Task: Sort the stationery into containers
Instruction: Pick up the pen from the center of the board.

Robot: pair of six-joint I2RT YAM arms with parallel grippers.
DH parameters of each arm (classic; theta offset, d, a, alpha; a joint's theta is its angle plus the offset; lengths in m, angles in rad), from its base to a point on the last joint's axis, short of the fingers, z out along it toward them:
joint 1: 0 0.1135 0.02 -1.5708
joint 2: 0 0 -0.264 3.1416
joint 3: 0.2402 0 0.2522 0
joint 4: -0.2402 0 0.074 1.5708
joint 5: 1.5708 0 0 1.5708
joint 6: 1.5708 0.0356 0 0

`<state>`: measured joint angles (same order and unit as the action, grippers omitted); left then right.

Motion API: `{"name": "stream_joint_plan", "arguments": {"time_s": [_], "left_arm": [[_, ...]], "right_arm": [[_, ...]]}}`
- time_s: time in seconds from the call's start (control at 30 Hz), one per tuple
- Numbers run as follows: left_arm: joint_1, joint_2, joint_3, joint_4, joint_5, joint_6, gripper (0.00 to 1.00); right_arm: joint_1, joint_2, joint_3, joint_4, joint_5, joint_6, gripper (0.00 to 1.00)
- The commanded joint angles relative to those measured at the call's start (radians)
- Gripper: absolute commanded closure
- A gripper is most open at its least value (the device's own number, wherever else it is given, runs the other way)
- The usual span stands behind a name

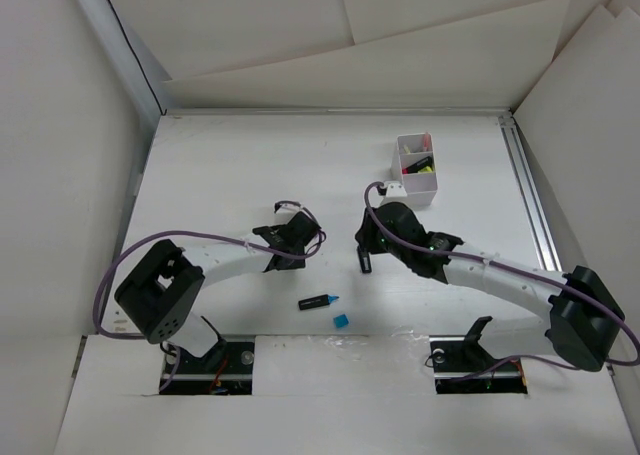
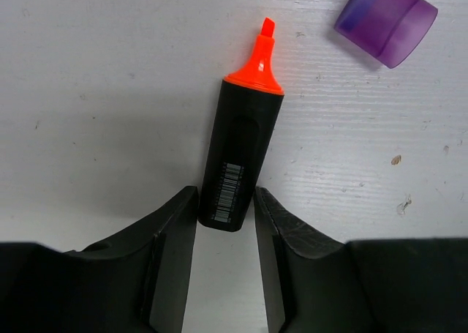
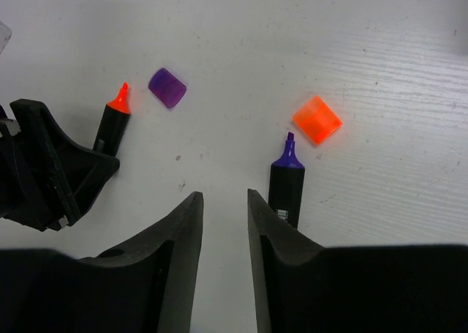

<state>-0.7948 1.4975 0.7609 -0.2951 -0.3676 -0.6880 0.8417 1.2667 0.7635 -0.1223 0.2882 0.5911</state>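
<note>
Orange highlighter [image 2: 238,154]: uncapped, flat on table [image 2: 88,91] beside purple cap [image 2: 385,22], long axis in line with left gripper [image 2: 225,197], jaws open around its rear end; right gripper [image 3: 224,197], jaws apart and empty, farther from that cap.

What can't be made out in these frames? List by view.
Top external: contents of the small white plastic divided box are too small to count or assign to compartments.
Top external: the black-barrelled orange highlighter is not visible, covered by the left arm.
Right wrist: the purple highlighter's rear barrel is hidden behind the right gripper; the orange highlighter's barrel is hidden behind the left gripper.
</note>
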Motion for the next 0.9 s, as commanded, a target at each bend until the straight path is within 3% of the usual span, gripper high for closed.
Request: {"name": "stream_joint_plan", "arguments": {"time_s": [0.0, 0.13, 0.27, 0.87], "left_arm": [[-0.001, 0.009, 0.014, 0.016, -0.017, 0.015, 0.68], [-0.001, 0.000, 0.003, 0.036, 0.001, 0.024, 0.75], [-0.001, -0.058, -0.026, 0.054, 0.001, 0.024, 0.77], [-0.001, -0.322, -0.086, 0.114, 0.165, 0.035, 0.80]], "right_arm": [[-0.015, -0.012, 0.001, 0.036, 0.011, 0.001, 0.62], [-0.044, -0.030, -0.021, 0.036, 0.028, -0.011, 0.44], [-0.072, -0.021, -0.021, 0.027, -0.024, -0.022, 0.37], [-0.139, 0.135, 0.046, -0.057, 0.008, -0.033, 0.42]]}}
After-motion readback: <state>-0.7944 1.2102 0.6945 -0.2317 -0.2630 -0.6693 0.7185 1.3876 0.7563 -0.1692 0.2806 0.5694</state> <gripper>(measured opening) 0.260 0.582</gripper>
